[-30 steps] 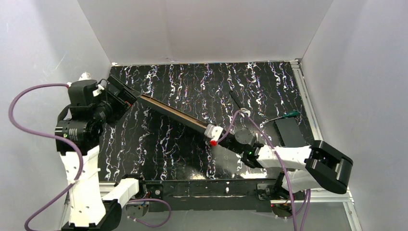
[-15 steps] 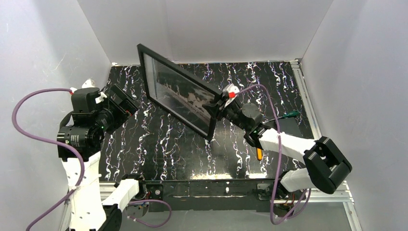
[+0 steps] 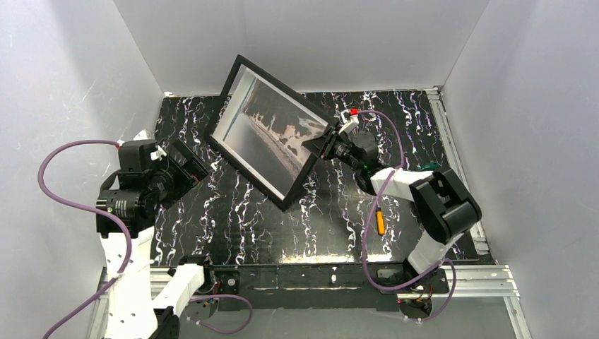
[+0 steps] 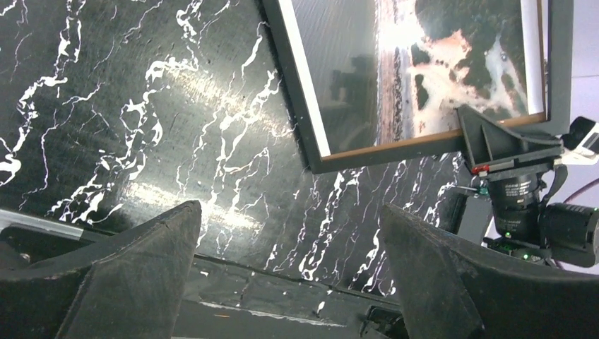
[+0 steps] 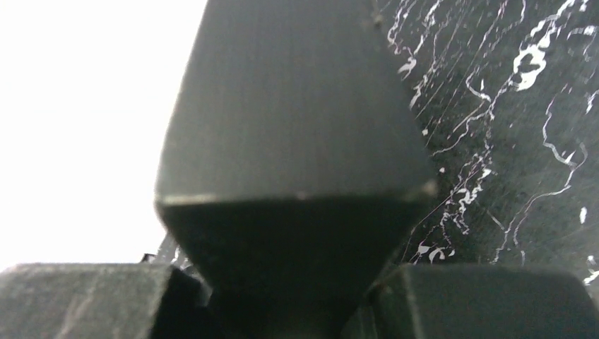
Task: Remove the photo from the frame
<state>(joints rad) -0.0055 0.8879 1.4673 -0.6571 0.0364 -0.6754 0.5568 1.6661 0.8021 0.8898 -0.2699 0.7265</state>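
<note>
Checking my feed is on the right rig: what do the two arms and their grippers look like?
The left arm and right arm have white links, black joint housings and black wedge-shaped fingers. Purple cables loop along each. The right wrist carries a small red tab.

The left gripper hangs above the black marbled tabletop, its 2 jaws spread wide with nothing between them. Beyond it, the right gripper is clamped on one edge of the black frame, which holds the photo.
</note>
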